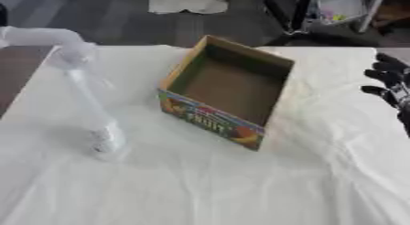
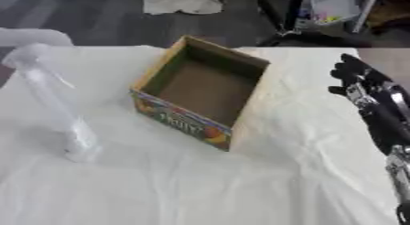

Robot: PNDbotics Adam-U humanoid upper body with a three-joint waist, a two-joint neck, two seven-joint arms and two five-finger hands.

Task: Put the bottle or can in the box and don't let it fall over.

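Note:
An open cardboard box point(image 1: 210, 119) with a fruit print on its front wall sits askew in the middle of the white-clothed table point(image 1: 200, 187); it holds nothing. A white, blurred arm-like shape point(image 1: 76, 77) reaches down from the upper left, a person's sleeve as far as I can tell. Its lower end meets a small pale upright thing point(image 1: 105, 139) on the cloth, left of the box. I cannot make out whether that is a bottle or a can. My black right hand point(image 2: 356, 80) hovers open at the right edge, fingers pointing left, well apart from the box. My left hand does not show.
The table's far edge runs just behind the box, with dark floor beyond it. A white cloth heap point(image 1: 188, 1) and a rack point(image 1: 320, 9) stand on that floor. Bare brown tabletop point(image 1: 16, 71) shows at the left edge.

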